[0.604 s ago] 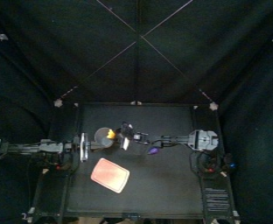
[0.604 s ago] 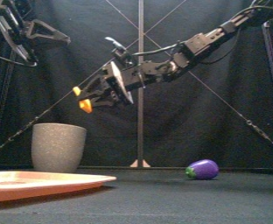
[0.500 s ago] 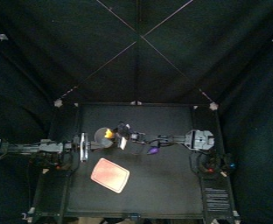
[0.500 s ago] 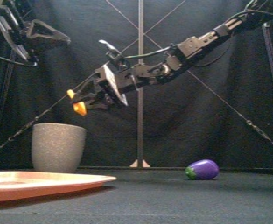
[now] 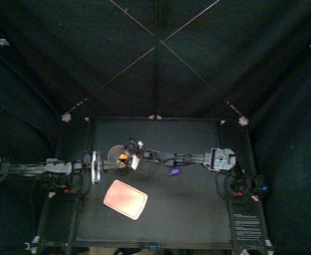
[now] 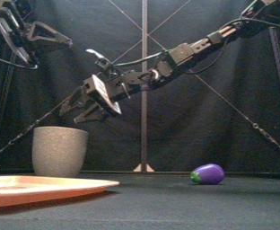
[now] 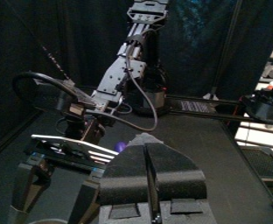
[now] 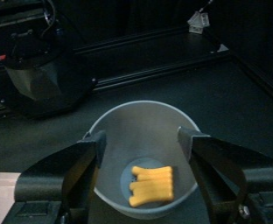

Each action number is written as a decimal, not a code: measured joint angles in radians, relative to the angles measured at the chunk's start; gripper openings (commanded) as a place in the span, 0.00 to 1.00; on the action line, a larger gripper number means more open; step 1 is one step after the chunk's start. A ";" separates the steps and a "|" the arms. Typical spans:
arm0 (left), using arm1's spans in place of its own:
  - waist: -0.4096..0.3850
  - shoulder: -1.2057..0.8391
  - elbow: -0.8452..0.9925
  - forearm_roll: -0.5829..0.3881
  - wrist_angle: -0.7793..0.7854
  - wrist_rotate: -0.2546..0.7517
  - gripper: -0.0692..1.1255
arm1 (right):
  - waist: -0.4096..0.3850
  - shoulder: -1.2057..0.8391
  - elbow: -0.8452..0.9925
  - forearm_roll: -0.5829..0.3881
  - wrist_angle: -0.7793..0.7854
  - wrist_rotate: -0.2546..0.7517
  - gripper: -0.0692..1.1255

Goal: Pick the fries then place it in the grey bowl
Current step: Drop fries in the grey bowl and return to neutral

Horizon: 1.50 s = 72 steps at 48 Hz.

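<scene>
Right arm, working. Right gripper (image 6: 92, 99) hangs just above the grey cup (image 6: 60, 150), pointing down into its mouth. Jaws spread wide, about as wide as the cup's rim, and nothing between them.

Fries (image 8: 154, 186): a small yellow bundle lying flat on the bottom of the cup, toward one side of the floor (seen in the right wrist view and the top view; the front view shows the cup's outer wall and nothing inside). They touch neither jaw.

Left arm, at rest. Left gripper (image 7: 150, 162) is held high at the table's left side, well apart from the cup. Its jaws are pressed together with only a thin seam showing, and they grip nothing.

Also on the table (image 6: 167, 207): a pink tray (image 6: 40, 187) at the front left and a small purple toy (image 6: 206, 173) off to the right. Neither is touched.

Judgement: placement looks complete, since the fries sit inside the cup with the jaws clear of them.

Handling, as a guess from looks: the fries appear to be a light, stiff plastic toy, several sticks fused in one flat piece, likely smooth and a bit slippery. The best hold would be across the narrow width of the bundle, near its middle. Any re-grasp would be awkward where they lie now, as the tall wall leaves little room for open jaws. The cup is tall for its base, so a knock at the rim could tip it.
</scene>
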 measured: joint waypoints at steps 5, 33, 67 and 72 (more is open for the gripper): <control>0.000 0.000 0.005 0.002 0.000 0.000 0.05 | 0.012 -0.026 0.048 -0.002 -0.011 -0.002 0.87; 0.000 -0.002 0.014 0.002 0.000 0.000 0.05 | 0.144 -0.512 0.724 0.028 -0.480 0.005 0.87; 0.009 -0.002 0.046 0.002 -0.018 0.000 0.05 | 0.158 -0.824 1.037 0.057 -0.535 0.000 0.87; 0.009 -0.002 0.049 0.002 -0.017 0.000 0.05 | 0.160 -0.848 1.048 0.057 -0.535 0.000 0.87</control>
